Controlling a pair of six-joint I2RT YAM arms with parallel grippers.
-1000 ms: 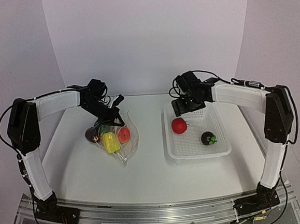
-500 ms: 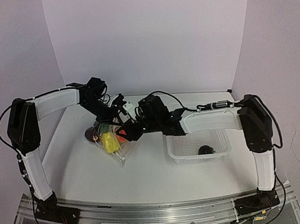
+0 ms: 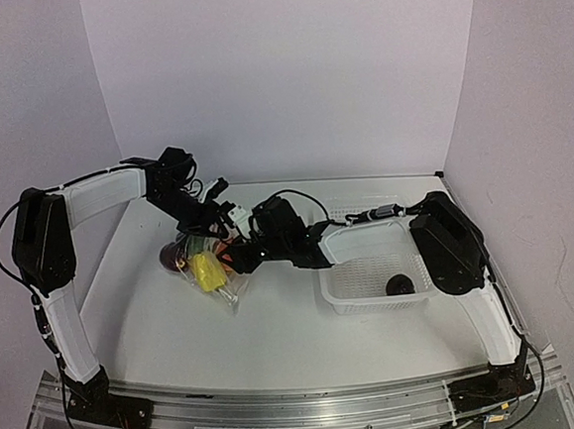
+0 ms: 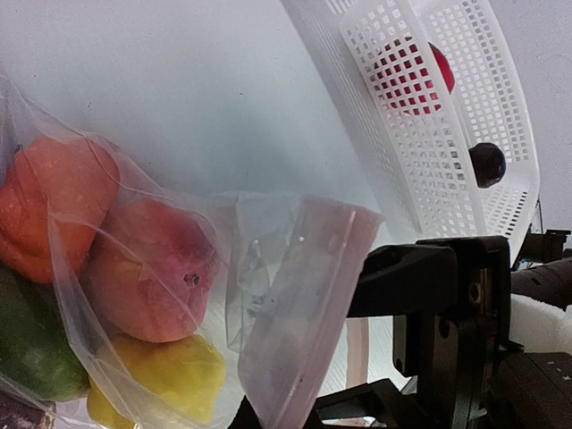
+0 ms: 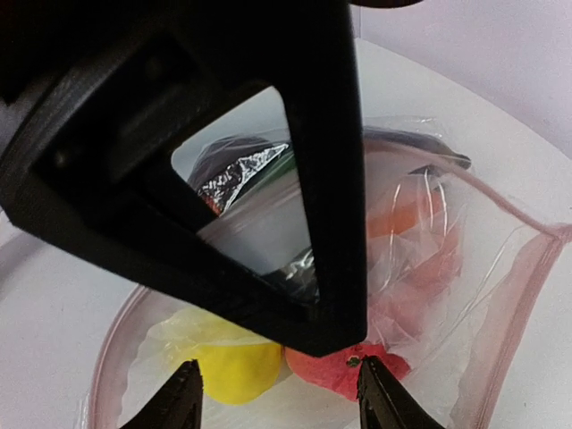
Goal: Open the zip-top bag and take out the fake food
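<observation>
top external view puts the work in the removal step: the zip-top bag (image 3: 215,278) lies on the counter (image 3: 278,354) left of centre with its mouth open. most of the fake food is inside it, and a dark piece (image 3: 400,285) sits in the white mesh basket (image 3: 373,300). the left end effector (image 3: 206,217) is pressed together on the bag's upper lip, holding the mouth up. the right end effector (image 3: 235,260) reaches across into that mouth.

right wrist view adds what the overhead cannot: the right fingers are spread, and their tips hang just over a yellow piece (image 5: 228,368) and a reddish piece (image 5: 344,371). nothing is pinched between them. the pink zip strip (image 5: 514,304) curves around the opening.

the next move, as i judge it, is to sink the tips around one piece, close, and draw back out without catching the film.

left wrist view shows an orange piece (image 4: 45,201) and a green piece (image 4: 27,349) deeper in the bag. it also shows a red piece (image 4: 413,76) behind the basket's mesh, which the overhead hides under the right arm.
</observation>
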